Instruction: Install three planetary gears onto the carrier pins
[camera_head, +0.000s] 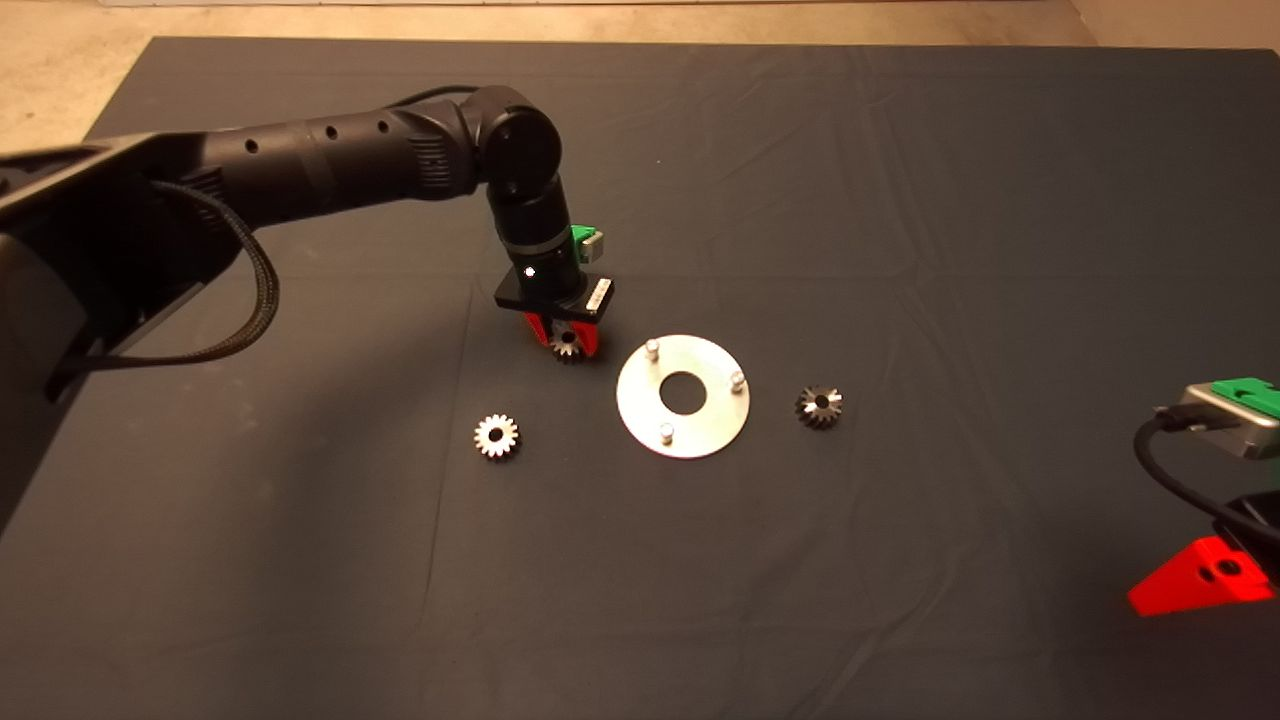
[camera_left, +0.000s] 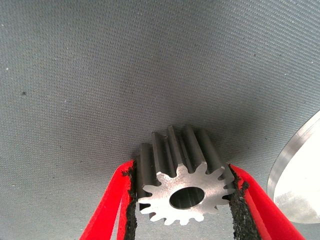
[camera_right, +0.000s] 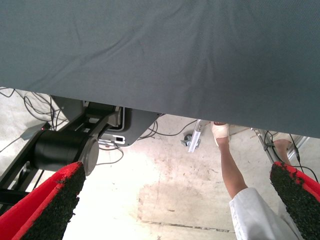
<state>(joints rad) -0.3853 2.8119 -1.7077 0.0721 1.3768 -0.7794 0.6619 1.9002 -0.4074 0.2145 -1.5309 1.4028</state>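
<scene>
Left gripper (camera_head: 566, 343) narrow, black pads (camera_left: 132, 212) clamped on toothed steel gear (camera_left: 181, 186), just left of round silver carrier plate (camera_head: 640, 420) w/ three upright pins (camera_head: 652, 348). Bright gear (camera_head: 497, 436) on dark cloth mat (camera_head: 900, 200) near plate's left; darker gear (camera_head: 819, 406) just right of it. Right gripper (camera_head: 1200, 578) parked lower right, fingers (camera_right: 47, 202) wide apart, holding nothing. Small label on left wrist unreadable.
</scene>
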